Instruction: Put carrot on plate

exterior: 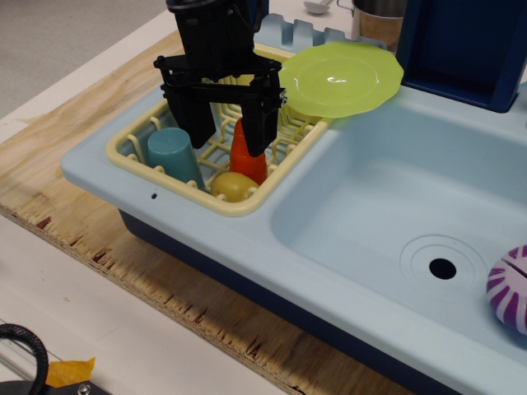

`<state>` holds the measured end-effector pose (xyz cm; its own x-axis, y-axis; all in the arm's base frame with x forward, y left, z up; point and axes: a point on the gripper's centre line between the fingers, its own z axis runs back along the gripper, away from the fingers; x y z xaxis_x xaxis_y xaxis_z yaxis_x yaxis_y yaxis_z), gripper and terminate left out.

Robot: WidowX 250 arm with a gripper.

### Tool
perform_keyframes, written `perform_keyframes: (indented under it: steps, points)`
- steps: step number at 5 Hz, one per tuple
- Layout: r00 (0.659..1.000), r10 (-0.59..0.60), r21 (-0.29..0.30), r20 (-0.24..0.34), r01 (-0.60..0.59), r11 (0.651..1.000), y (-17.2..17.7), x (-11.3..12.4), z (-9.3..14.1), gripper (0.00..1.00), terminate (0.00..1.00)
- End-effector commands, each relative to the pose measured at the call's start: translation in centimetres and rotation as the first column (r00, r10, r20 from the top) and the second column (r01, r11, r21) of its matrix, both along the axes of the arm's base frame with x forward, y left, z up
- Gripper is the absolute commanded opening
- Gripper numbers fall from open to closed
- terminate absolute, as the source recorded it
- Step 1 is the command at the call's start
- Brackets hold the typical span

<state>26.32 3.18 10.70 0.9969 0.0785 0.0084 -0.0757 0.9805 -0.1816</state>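
Observation:
The orange-red carrot (245,161) stands upright in the pale-yellow dish rack (247,204). The lime-green plate (342,78) rests on the rack's far right corner, tilted over the sink edge. My black gripper (229,136) is open and low over the rack. Its left finger is between the teal cup and the carrot. Its right finger (259,123) covers the carrot's tip and upper right side. The jaws are spread around the carrot and not closed on it.
A teal cup (173,155) and a small yellow-olive piece (233,186) sit in the rack beside the carrot. The light-blue sink basin (387,206) lies to the right, with a purple-and-white striped ball (510,288). A dark blue box (465,45) stands behind.

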Motion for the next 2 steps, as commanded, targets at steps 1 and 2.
perform_keyframes:
  steps: [1,2]
  points:
    - [0.999,-0.012,0.005,0.030,0.012,1.000,0.07,0.29,0.09,1.00,0.00]
    - [1.000,-0.019,0.012,0.019,0.019,1.000,-0.07,0.67,0.06,0.00,0.00]
